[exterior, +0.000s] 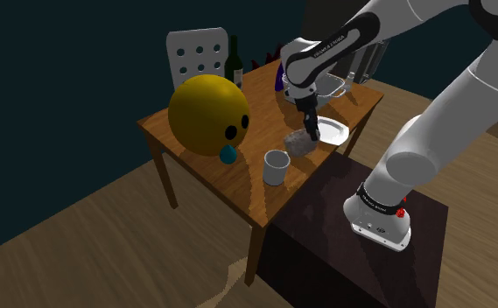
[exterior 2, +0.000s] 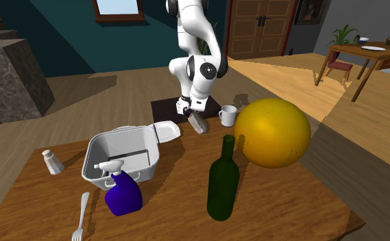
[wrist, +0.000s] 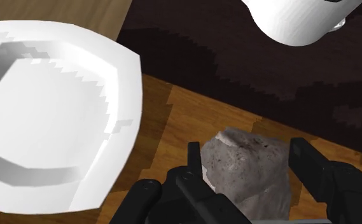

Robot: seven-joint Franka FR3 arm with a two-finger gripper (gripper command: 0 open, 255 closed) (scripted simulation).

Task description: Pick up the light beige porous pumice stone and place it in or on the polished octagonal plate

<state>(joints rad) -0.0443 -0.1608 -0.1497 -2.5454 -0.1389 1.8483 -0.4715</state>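
**Shoulder view.** Wooden table [exterior: 238, 184] carrying:
- White mug [exterior: 276, 166], standing nr. the front edge.
- Pumice stone [exterior: 298, 145]: grey lump, sitting btw. mug and plate [exterior: 334, 130], just beside plate's rim.
- Gripper [exterior: 311, 135], pointing down onto stone.
- Big yellow ball [exterior: 208, 114] w/ black eyes, occupying this view's left half of table, apart from stone.

White chair [exterior: 199, 51] w/ round holes is standing behind the table. Dark stand [exterior: 326, 254] is butting against table's edge.

**Second exterior view.** Looking from table's opposite end, giving the clutter past the plate plainly:
- Grey tub [exterior 2: 121, 159], just beside plate.
- Blue spray bottle [exterior 2: 123, 194] and dark green bottle [exterior 2: 223, 179].
- Fork [exterior 2: 81, 218] and shaker [exterior 2: 52, 161].

All of these are lying on plate's side away from arm. Mug is standing on stone's other side.

**Wrist view.** Giving texture and grip.
- Black fingers [wrist: 195, 159] are pressing on stone's opposite sides: clamped on it.
- Stone is looking rough, speckled, irregular. Resting on wood or barely off it: cannot tell.
- Plate is showing white, glossy, faceted, w/ raised rim, lying near stone w/ bare wood btw. them.
- Stand's dark top is showing beyond table edge.
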